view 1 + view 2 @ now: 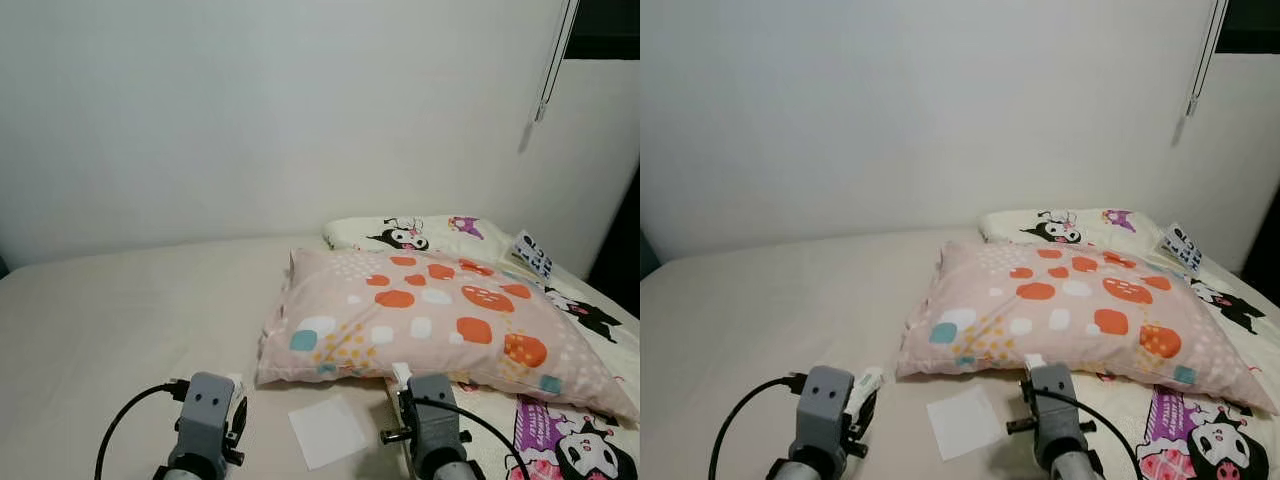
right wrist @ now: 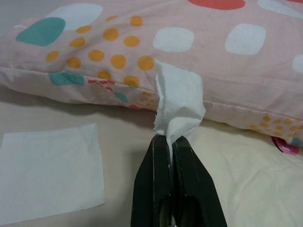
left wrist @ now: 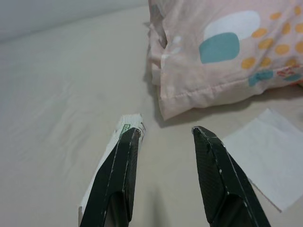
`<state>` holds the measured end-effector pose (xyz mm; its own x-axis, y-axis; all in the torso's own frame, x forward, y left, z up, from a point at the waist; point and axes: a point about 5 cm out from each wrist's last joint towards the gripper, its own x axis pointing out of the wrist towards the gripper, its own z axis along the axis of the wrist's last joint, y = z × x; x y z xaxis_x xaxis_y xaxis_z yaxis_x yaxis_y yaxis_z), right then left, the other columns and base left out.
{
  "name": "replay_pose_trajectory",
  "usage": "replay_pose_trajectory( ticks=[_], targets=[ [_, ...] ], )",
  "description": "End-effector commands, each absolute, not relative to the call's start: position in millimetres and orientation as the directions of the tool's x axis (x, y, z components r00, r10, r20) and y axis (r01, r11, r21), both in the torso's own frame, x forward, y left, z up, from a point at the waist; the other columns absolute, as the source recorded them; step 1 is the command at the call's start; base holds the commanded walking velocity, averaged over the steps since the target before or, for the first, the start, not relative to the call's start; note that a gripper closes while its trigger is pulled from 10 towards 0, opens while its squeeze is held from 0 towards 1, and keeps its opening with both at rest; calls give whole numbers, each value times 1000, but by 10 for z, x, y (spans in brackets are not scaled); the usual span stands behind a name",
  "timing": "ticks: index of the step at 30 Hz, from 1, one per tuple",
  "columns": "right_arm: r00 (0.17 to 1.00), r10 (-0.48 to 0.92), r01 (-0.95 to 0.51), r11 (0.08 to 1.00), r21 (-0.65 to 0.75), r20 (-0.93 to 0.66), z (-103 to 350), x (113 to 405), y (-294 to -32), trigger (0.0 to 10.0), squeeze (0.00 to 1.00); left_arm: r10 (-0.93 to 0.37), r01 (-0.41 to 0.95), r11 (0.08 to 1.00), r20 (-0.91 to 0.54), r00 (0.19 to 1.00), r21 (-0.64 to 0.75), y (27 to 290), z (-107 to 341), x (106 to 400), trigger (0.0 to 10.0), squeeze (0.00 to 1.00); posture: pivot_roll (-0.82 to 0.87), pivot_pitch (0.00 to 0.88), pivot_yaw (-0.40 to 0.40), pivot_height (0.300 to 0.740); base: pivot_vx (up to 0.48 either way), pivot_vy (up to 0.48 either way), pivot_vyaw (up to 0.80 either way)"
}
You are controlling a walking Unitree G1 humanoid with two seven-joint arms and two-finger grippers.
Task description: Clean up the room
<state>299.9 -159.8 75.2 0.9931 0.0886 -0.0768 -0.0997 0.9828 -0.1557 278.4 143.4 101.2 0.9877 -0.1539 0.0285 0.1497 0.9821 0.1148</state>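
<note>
My right gripper (image 2: pixel 166 139) is shut on a crumpled white tissue (image 2: pixel 177 101), held just in front of the edge of the pink spotted pillow (image 1: pixel 430 320). A flat white tissue (image 1: pixel 327 431) lies on the beige bedsheet between my two grippers. My left gripper (image 3: pixel 165 132) is low over the sheet with its fingers apart and nothing between them. A white wrapper with green print (image 3: pixel 118 142) lies along the outside of one finger. The pillow's corner is just beyond that gripper.
The beige bed (image 1: pixel 120 320) stretches to the left and back to a white wall. A cartoon-print pillow (image 1: pixel 420 232) and a cartoon blanket (image 1: pixel 575 440) lie to the right. A small black-and-white packet (image 1: pixel 533 253) rests behind the pillow. A blind cord (image 1: pixel 548 70) hangs at the back right.
</note>
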Motion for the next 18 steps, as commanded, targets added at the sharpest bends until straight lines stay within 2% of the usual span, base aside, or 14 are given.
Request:
replay_pose_trajectory(
  ticks=[1,18],
  targets=[
    [993,87,-99,982,-161,-80,733,2963,-1591,10000,0,-148,145,982,14,989,119,1436,955,2773,10000,0,10,107,-22,599,0,0,0],
    [991,88,-105,977,-183,-97,737,2951,-1578,10000,0,-163,158,981,33,986,114,1383,1021,2795,10000,0,17,108,-29,654,0,0,0]
  ],
)
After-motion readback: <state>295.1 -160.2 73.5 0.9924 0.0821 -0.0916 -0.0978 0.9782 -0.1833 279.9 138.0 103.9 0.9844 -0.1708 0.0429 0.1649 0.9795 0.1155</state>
